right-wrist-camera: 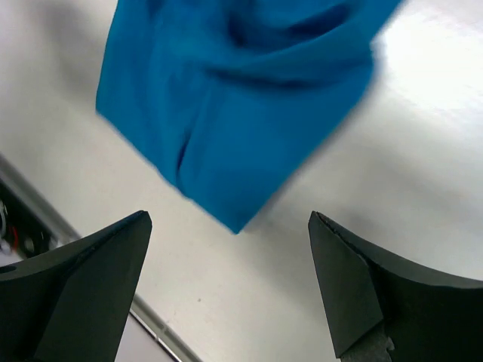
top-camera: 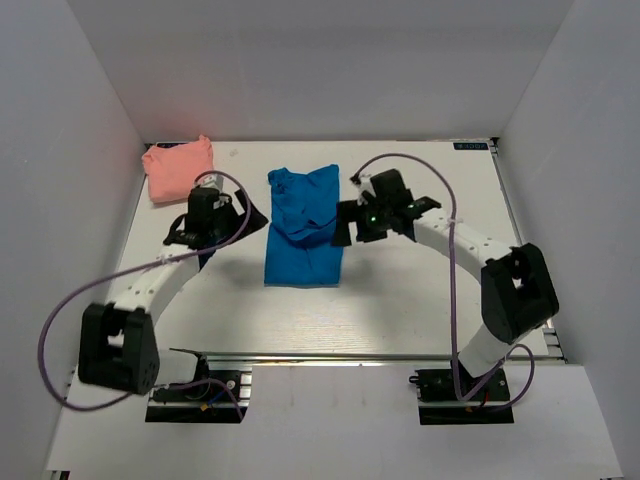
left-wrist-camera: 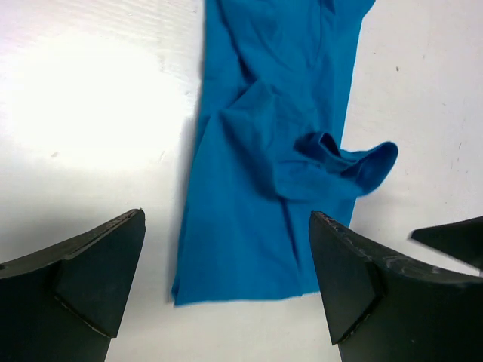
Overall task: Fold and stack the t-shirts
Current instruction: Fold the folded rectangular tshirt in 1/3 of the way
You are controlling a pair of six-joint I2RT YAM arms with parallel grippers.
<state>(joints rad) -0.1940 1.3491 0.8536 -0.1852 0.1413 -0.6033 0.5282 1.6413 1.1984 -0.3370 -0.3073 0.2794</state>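
Observation:
The blue t-shirt (top-camera: 303, 228) lies mid-table as a long folded strip, rumpled at its middle. In the left wrist view the same blue t-shirt (left-wrist-camera: 264, 151) shows a loose sleeve curling out on the right, its hem toward the camera. The pink t-shirt (top-camera: 178, 171) is a small folded bundle at the back left corner. My left gripper (top-camera: 230, 235) hovers just left of the blue one, open and empty (left-wrist-camera: 226, 279). On the strip's right side my right gripper (top-camera: 350, 225) is also open and empty (right-wrist-camera: 230, 279), above a corner of the blue t-shirt (right-wrist-camera: 234, 113).
White walls close in the table (top-camera: 400, 300) on the left, back and right. A metal rail (right-wrist-camera: 45, 226) runs along the table's edge in the right wrist view. Purple cables (top-camera: 60, 330) loop beside both arms.

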